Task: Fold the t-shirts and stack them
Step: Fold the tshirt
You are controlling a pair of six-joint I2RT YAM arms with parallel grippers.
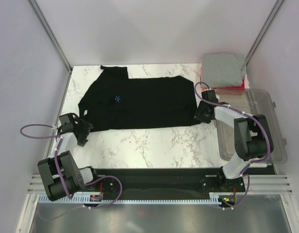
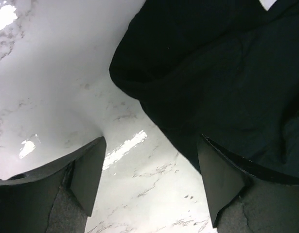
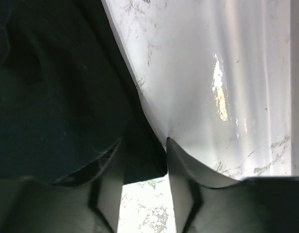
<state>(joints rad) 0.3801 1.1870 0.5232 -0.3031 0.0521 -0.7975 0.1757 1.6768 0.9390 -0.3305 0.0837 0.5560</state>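
Observation:
The black t-shirt [image 1: 139,102] lies spread flat on the marble table, collar to the left. My left gripper [image 1: 84,129] is at its near-left corner. In the left wrist view this gripper [image 2: 151,179] is open, with bare marble between the jaws and the right finger [image 2: 222,187] over the shirt's edge [image 2: 212,82]. My right gripper [image 1: 202,114] is at the near-right corner. In the right wrist view it [image 3: 145,177] stands partly open with the shirt's corner [image 3: 142,160] between the jaws. The grey folded t-shirt [image 1: 223,68] lies on the red-pink one [image 1: 234,87] at the back right.
A clear plastic bin [image 1: 266,121] stands along the right edge, beside the right arm. The marble table [image 1: 149,145] ends at a black rail near the arm bases. Walls and metal posts close in the left, right and back.

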